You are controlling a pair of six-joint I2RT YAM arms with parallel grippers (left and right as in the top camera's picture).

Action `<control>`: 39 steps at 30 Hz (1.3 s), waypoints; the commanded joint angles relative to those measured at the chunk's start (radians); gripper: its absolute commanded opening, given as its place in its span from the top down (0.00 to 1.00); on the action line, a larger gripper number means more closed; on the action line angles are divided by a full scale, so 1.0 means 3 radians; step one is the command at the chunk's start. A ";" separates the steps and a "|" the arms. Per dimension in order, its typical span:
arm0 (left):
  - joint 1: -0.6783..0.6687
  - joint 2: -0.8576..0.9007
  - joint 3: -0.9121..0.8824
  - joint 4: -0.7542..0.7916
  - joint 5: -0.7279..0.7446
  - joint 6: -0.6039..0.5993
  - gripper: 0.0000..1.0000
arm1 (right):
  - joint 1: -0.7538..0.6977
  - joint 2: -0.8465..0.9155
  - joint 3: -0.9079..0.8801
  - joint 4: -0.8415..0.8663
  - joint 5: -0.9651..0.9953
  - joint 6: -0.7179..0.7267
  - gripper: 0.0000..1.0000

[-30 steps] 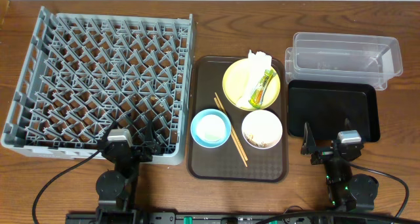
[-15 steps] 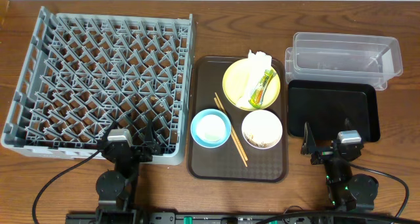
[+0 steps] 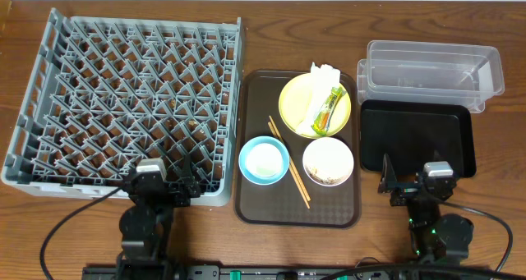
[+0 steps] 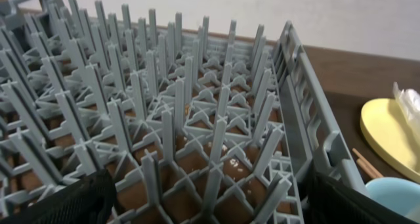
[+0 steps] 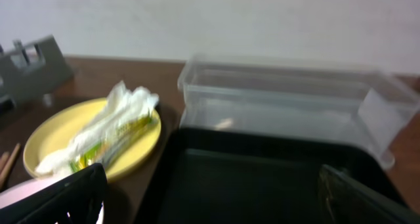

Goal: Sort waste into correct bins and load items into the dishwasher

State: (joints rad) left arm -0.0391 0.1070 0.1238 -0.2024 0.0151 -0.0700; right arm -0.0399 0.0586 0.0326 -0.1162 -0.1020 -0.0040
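On the brown serving tray [image 3: 329, 214], the yellow plate [image 3: 315, 105] carries the napkin [image 3: 325, 71] and sachet [image 3: 328, 107], with the blue bowl [image 3: 264, 159], white bowl [image 3: 328, 162] and chopsticks [image 3: 289, 162] just nearer, so nothing is sorted or loaded yet. The grey rack [image 3: 123, 99] on the left and the clear tub [image 3: 431, 73] and black tray [image 3: 419, 136] on the right hold nothing. Your left gripper [image 3: 162, 181] and right gripper [image 3: 417, 184] sit at the near edge, both spread wide and empty.

We see a matt grey plastic dish rack [image 3: 123, 91] on a wood-grain table [image 3: 304, 25]; the tub [image 3: 431, 66] is clear, smooth plastic; the black tray [image 3: 419, 140] slightly glossy; the napkin [image 3: 326, 71] crumpled paper.
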 commanded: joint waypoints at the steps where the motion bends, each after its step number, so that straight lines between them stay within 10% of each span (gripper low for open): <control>1: 0.0020 0.0252 0.0432 -0.0142 -0.0053 0.0043 0.04 | 0.0028 0.0214 0.0247 -0.0080 0.0025 0.0066 0.01; 19: 0.0020 0.1984 0.2359 -0.1940 -0.0052 0.0045 0.04 | 0.0028 0.2691 0.2302 -0.1083 -0.0238 0.0109 0.01; 39: 0.0020 0.2054 0.2407 -0.1989 -0.0053 0.0045 0.04 | 0.0703 0.3698 0.3035 -0.0711 -0.0285 0.0423 0.01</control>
State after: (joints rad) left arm -0.0391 0.7238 0.8223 -0.8032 0.0151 -0.0700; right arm 0.1158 1.1198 0.8661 -0.3161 -0.2546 0.0998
